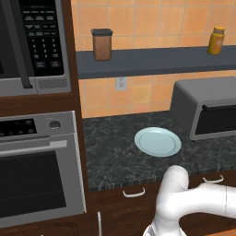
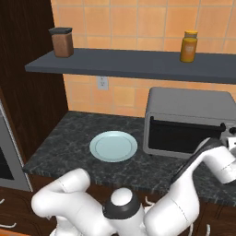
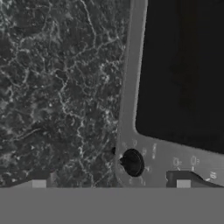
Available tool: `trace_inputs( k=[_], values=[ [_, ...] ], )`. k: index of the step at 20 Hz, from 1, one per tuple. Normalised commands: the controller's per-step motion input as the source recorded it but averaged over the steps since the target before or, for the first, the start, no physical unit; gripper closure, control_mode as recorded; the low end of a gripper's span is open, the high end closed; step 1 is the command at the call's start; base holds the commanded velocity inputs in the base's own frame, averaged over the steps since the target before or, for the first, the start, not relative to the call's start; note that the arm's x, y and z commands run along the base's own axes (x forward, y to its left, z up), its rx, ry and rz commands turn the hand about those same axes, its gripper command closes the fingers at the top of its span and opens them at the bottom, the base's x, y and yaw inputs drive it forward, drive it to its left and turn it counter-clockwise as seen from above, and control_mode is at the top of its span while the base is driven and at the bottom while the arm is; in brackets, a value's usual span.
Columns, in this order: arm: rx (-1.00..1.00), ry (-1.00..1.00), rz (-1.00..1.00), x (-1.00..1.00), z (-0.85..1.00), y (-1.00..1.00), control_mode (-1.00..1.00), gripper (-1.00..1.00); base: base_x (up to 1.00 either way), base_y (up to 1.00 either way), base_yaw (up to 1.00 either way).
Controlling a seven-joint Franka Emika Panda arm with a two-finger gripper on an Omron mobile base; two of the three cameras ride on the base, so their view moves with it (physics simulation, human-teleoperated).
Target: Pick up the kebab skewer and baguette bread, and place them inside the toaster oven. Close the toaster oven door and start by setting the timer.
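The toaster oven (image 2: 189,122) sits at the right end of the dark marbled counter (image 1: 115,156), its door (image 2: 184,135) shut flat against the front. The gripper (image 3: 111,183) hangs right in front of the oven's lower corner, fingers spread wide and holding nothing, with a black dial (image 3: 132,162) between them. Bare counter runs alongside the door's pale frame. A pale blue plate (image 2: 113,146) lies bare, just to the oven's left. Overhead, a shelf (image 2: 133,64) carries two jars.
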Motion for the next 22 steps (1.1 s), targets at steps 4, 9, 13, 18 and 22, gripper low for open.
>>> trace_inputs(
  k=[4,9,13,18,22],
  values=[
    [0.71,-0.13,-0.15,-0.07,-0.01,-0.08,-1.0,-1.0,0.0,0.0,0.0],
    [0.57,-0.07,-0.35,0.05,0.19,0.05,-1.0,-1.0,0.0,0.0,0.0],
    [0.42,-0.04,-0.44,0.0,0.17,0.28,-1.0,-1.0,0.0,0.0,0.0],
    [0.36,-0.05,-0.42,0.0,-0.01,0.52,-1.0,-1.0,0.0,0.0,0.0],
    [0.32,-0.13,-0.3,0.11,-0.03,0.54,-1.0,-1.0,0.0,0.0,0.0]
  ],
)
